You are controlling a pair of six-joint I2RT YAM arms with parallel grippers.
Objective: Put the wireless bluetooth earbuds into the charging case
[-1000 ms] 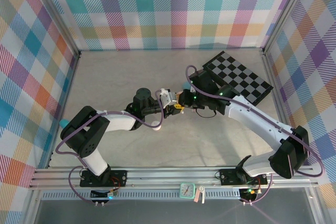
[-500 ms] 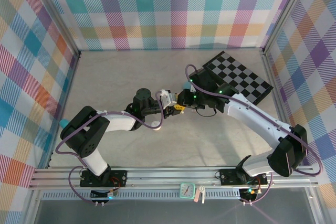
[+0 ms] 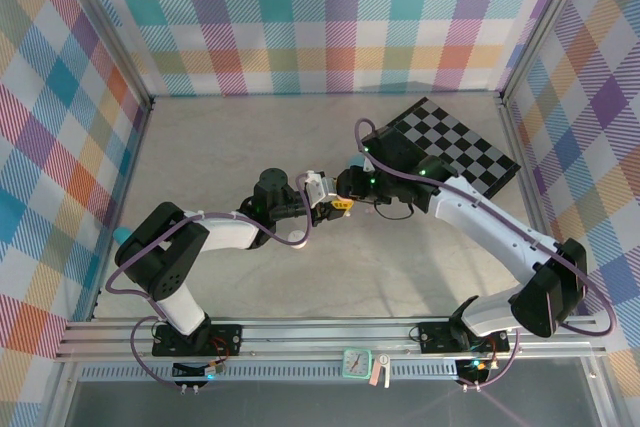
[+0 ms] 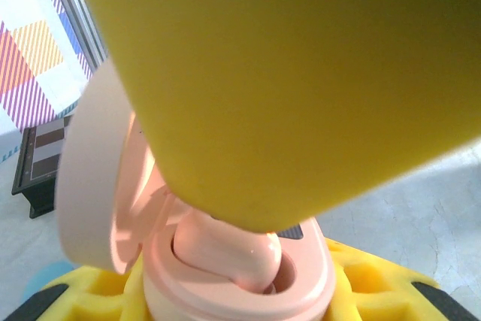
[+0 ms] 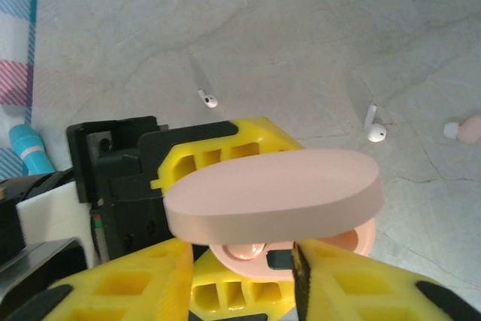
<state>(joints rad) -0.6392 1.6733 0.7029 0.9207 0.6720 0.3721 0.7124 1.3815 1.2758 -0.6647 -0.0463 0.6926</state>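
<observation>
Above the counter [image 3: 230, 147] we see the right tool [image 5: 242, 280] just parted, its pink earbud [image 4: 229, 249] seated in the pink case [image 5: 270, 193] our left tool [image 4: 233, 295] clenches.

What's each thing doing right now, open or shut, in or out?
Pink case, lid open.
Pink earbud, sitting in the case.
White earbuds, loose on the table.
Left hand, shut on the pink case.
Right hand, open above the case.
</observation>
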